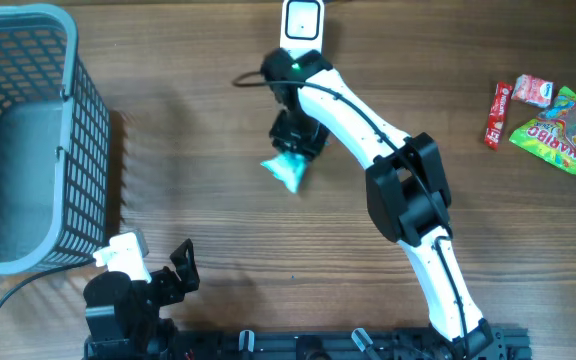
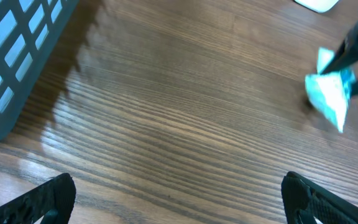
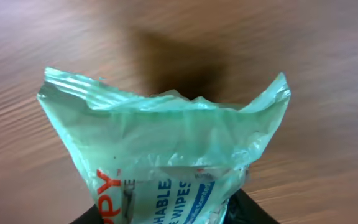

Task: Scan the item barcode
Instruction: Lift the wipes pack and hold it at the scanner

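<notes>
The item is a pale green pack of wipes (image 1: 288, 170) with red and blue print, held up off the table by my right gripper, just left of the table's middle. My right gripper (image 1: 296, 140) reaches down over it, and in the right wrist view the pack (image 3: 166, 143) fills the space between the two dark fingers, which press on its sides. The barcode does not show. A white scanner (image 1: 302, 20) sits at the far edge, just beyond the gripper. My left gripper (image 1: 173, 272) rests near the front left, open and empty; its wrist view shows the pack (image 2: 329, 96) far off at the right.
A grey-blue wire basket (image 1: 93, 130) takes up the left side. At the far right lie a gummy bag (image 1: 558, 128), a red bar (image 1: 496, 113) and a pink packet (image 1: 533, 90). A black cable runs by the scanner.
</notes>
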Controlling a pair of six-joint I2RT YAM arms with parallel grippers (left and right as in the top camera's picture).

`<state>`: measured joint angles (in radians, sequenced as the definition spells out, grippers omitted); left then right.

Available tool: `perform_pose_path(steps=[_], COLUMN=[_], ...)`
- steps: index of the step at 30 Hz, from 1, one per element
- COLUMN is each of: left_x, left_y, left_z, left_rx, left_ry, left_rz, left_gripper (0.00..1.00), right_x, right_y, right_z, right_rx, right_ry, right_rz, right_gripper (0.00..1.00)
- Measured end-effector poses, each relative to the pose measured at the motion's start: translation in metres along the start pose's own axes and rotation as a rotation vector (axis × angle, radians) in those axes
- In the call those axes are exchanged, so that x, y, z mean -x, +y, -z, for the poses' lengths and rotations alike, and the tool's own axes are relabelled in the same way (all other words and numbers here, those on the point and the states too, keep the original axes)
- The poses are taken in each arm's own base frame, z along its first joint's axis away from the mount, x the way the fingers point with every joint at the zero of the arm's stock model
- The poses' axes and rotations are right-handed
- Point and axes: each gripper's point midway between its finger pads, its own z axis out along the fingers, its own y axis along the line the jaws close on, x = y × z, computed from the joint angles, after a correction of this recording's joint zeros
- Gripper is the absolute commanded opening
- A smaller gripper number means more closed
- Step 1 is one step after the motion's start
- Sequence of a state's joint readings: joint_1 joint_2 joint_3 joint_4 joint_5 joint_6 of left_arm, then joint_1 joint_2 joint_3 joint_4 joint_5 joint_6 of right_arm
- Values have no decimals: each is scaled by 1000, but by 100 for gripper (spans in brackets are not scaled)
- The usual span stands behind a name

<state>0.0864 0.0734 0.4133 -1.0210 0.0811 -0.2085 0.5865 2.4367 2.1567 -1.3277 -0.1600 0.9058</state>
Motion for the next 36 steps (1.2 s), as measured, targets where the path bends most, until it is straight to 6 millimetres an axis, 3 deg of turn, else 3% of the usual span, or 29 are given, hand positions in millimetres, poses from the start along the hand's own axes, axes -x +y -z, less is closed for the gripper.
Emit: perform_pose_path(steps=[4, 7, 13, 17, 22, 24, 26, 27, 30, 36], left_x=[0, 0, 0, 0, 0, 0, 0, 0, 0, 0], left_y=[0, 0, 0, 0, 0, 0, 0, 0, 0, 0], left_z=[0, 0, 0, 0, 0, 0, 0, 0, 0, 0], left_rx=[0, 0, 0, 0, 0, 0, 0, 0, 0, 0], left_ry=[0, 0, 0, 0, 0, 0, 0, 0, 0, 0], left_rz=[0, 0, 0, 0, 0, 0, 0, 0, 0, 0], left_gripper=[100, 100, 100, 100, 100, 100, 100, 100, 100, 100], right_x=[-6, -22, -54, -73, -89, -92, -94, -94, -94, -95], right_y=[42, 75, 137, 163, 172, 172, 171, 172, 173, 175], right_z=[18, 37, 101, 150, 200, 211, 216, 217, 219, 234], right_rx=[205, 400, 870, 1176, 1423, 1463, 1482, 1483, 1491, 1544], right_ry=[40, 95, 115, 84, 42, 47, 47, 47, 29, -77], right_rz=[190, 356, 739, 982, 1208, 1243, 1265, 1263, 1279, 1406], right_gripper=[43, 45, 47, 47, 44, 25, 25, 31, 27, 31])
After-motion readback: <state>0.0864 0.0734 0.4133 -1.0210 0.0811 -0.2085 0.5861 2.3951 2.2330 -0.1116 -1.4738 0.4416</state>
